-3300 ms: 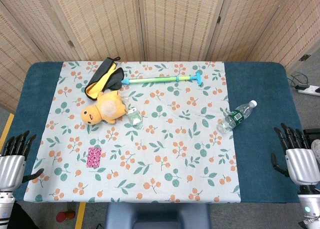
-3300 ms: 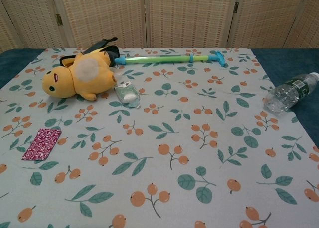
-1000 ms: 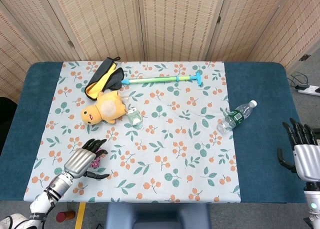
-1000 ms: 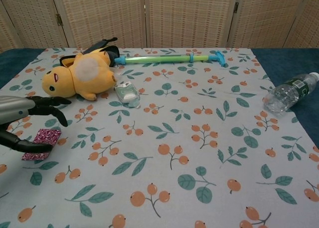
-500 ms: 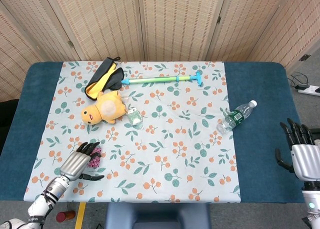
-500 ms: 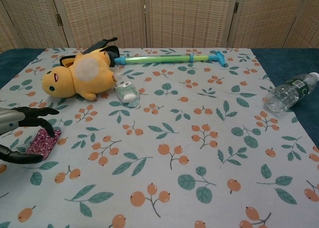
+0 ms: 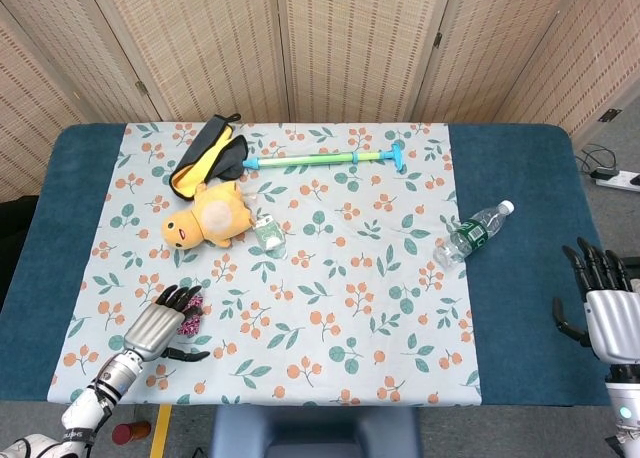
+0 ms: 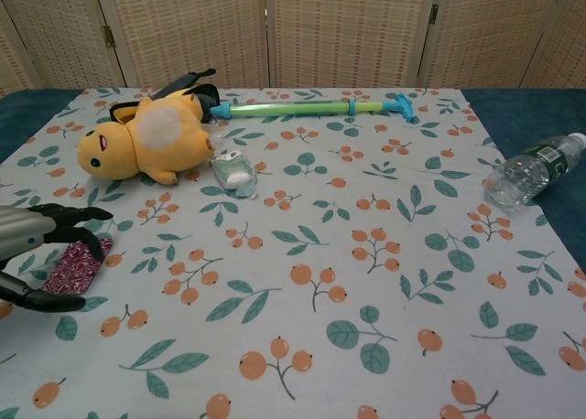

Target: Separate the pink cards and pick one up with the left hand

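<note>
The left hand [image 7: 158, 324], fingers spread and arched, is down over the pink cards [image 8: 79, 264], which lie flat in one stack on the cloth [image 7: 340, 268] below the plush [image 7: 207, 218], so both separating and lifting remain undone.

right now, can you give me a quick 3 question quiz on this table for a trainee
1. True or false: the left hand is over the pink cards.
2. Which thing lies nearest the right hand? A) plush toy B) bottle C) green stick
3. Fill in: the bottle lies on its ____.

Key
1. True. Its fingers arch over the cards; whether they touch is unclear.
2. B. The plush toy lies toward the far left of the table, the green stick across the far middle.
3. Side.
</note>
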Motion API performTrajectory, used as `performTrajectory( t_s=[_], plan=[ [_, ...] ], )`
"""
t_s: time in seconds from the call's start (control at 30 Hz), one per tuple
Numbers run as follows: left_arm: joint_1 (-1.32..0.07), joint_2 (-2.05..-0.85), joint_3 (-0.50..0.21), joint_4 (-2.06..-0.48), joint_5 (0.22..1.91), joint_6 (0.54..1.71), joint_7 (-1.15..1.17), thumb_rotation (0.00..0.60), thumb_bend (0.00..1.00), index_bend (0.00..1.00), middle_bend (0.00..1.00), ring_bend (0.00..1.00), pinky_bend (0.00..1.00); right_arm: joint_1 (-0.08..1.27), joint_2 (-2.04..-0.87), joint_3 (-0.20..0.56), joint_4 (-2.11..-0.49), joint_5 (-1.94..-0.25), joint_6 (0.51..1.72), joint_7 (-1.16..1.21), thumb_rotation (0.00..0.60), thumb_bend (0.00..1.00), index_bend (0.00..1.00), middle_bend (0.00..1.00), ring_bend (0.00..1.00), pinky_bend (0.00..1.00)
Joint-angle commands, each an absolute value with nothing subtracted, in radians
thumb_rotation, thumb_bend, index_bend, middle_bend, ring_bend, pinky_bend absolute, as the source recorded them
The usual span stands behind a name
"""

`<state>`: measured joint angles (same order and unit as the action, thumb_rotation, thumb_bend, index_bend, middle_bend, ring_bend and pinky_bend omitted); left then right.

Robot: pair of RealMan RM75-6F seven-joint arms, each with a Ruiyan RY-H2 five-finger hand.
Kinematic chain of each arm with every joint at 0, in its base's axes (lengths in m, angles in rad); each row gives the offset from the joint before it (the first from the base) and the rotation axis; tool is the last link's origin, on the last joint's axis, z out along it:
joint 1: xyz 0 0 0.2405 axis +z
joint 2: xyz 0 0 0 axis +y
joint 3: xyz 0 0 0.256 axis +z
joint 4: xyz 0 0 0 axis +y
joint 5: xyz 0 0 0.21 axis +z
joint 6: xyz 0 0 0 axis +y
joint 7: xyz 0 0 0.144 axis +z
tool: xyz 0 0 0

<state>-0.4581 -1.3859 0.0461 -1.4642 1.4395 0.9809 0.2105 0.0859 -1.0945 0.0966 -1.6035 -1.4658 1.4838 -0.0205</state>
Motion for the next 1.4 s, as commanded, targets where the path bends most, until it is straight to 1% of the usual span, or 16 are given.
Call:
performTrajectory(
  t_s=[0.03,0.43,0.9,1.2,1.4],
  plan=[
    [-0.458,-1.39,0.048,-1.458,1.435,0.979,0.215,0.144,0.12,0.3,0.0,0.0,0.0,0.086,-1.095,0.097,-1.604,-1.465,1.483,-0.022,0.482,0.55,0.0,0.0,0.0,0.0],
    [-0.451,-1.395,0.053,-1.437,1.401,0.97,0.223,0.147,0.12,0.31,0.0,0.0,0.0,0.087,-1.096,0.099,-1.605,-1.463,1.483,-0.023,0.481,0.55,0.0,0.0,0.0,0.0],
    [-0.412,-1.34,0.066,-1.415,1.37,0.993,0.194,0.145,0.12,0.32,0.0,0.0,0.0,0.087,-1.093,0.103,-1.61,-1.463,1.488,-0.024,0.481,0.55,0.0,0.0,0.0,0.0],
    [-0.406,-1.321,0.049,-1.461,1.392,1.04,0.196,0.146,0.12,0.32,0.0,0.0,0.0,0.086,-1.096,0.101,-1.605,-1.463,1.489,-0.019,0.481,0.55,0.0,0.0,0.0,0.0],
    [-0.433,-1.352,0.044,-1.486,1.414,1.02,0.233,0.145,0.12,0.32,0.0,0.0,0.0,0.083,-1.094,0.101,-1.597,-1.457,1.488,-0.01,0.481,0.55,0.0,0.0,0.0,0.0]
  ],
)
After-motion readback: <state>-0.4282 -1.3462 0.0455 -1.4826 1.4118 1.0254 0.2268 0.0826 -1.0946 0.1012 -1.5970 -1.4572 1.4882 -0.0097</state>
